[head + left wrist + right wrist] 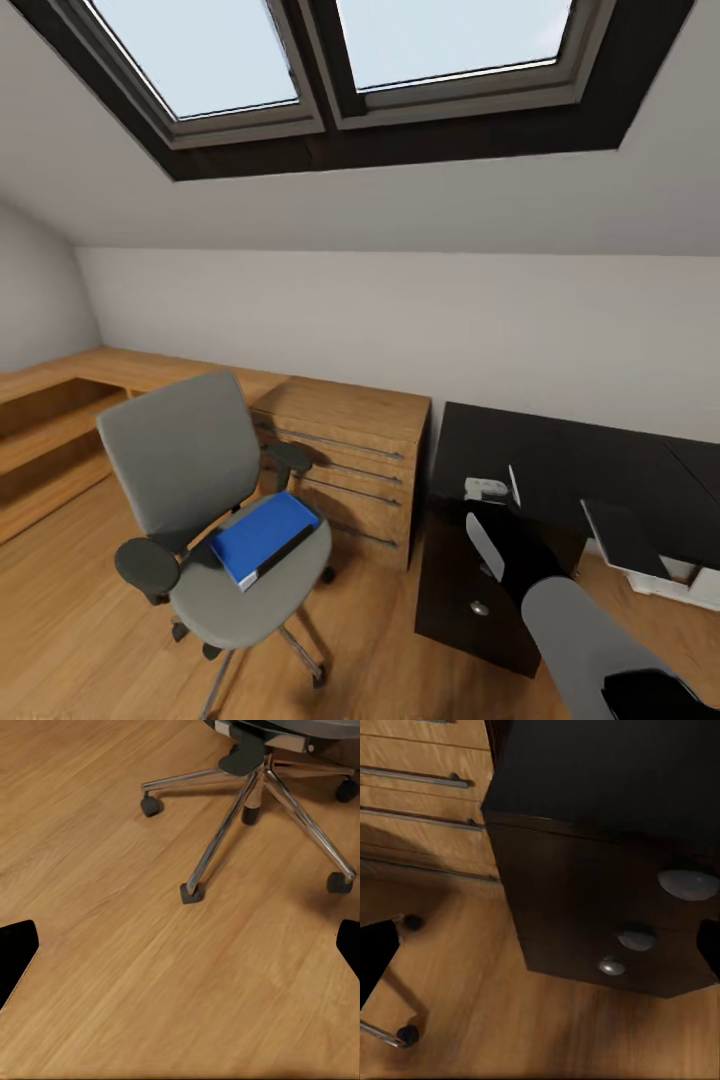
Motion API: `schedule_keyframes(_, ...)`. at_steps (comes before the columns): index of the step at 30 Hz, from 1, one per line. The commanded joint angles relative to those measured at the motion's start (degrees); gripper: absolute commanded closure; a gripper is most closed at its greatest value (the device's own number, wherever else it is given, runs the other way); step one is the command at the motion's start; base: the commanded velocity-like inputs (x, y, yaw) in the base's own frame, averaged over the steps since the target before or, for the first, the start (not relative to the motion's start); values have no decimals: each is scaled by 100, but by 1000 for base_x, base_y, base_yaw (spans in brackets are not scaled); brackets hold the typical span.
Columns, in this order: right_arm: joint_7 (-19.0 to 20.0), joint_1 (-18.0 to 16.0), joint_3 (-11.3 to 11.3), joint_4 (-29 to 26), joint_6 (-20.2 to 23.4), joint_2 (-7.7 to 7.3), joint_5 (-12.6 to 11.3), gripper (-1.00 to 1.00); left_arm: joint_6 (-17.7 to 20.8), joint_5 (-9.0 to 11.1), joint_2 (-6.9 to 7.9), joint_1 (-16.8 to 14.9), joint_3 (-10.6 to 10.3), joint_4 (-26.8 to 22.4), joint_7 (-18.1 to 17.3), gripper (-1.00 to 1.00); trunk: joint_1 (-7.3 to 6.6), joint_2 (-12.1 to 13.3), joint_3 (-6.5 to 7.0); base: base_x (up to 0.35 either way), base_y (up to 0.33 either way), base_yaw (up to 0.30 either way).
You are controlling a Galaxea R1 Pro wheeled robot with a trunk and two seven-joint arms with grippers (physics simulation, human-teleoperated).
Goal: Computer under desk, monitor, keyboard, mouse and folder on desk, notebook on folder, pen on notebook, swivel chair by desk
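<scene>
- In the head view we are looking into an attic bedroom, and the swivel chair [215, 510] is standing on the wooden floor [70, 620], well apart from the desk [560, 470].
- The folder [262, 536] is lying flat on the chair seat, toward its back edge, and nothing is resting on top of it.
- The desk is standing to the right of the light wooden cabinet [350, 450]; its black drawer unit [480, 590] is just beside the cabinet.
- On the glossy top a small pale object [486, 488] is lying near the front left corner; we cannot tell what it is.
- Our right arm [590, 640] is reaching in at the lower right, in front of the drawer unit.
- In the left wrist view, the left gripper [180, 952] is hanging over bare floor with its fingertips [15, 949] far apart and nothing between them; the chair's metal base [255, 802] with its castors is near.
- In the right wrist view, the right gripper [547, 952] is also wide apart and empty, facing the drawer unit with its round knobs [637, 939].
</scene>
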Motion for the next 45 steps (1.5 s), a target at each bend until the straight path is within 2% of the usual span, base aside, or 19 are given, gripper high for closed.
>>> schedule_keyframes(1,-53,-4,38,9,-13,15,-58,-100,-11,10,1,-3,-9,1,2,-100,-1,-5,-7,-113,251,0)
schedule_keyframes(9,-53,-4,64,72,-360,207,-67,-100,-15,4,2,-3,-22,-55,0,-100,-1,-5,-7,-37,139,0)
schedule_keyframes(13,-57,-4,60,225,-704,377,-71,-100,-16,2,-1,-3,-25,-172,-4,-100,-1,-5,-7,-6,27,0)
schedule_keyframes(26,-58,-4,111,1933,-2403,647,-51,-100,-20,3,-7,-3,-34,-255,-35,-100,-1,-5,-58,-1,5,70)
schedule_keyframes(36,-55,-1,105,3156,-3362,706,133,-100,-25,-1,-11,-3,-37,-262,-65,-100,-1,-5,-135,0,0,123)
schedule_keyframes(39,-54,148,108,3363,-3630,715,245,-100,-25,-4,-22,-3,-43,-265,-70,-100,-1,-5,-159,0,0,144)
schedule_keyframes(45,-57,709,109,3457,-4025,717,563,-100,-26,-5,-36,-3,-46,-261,-73,-100,-1,-5,-207,0,0,154)
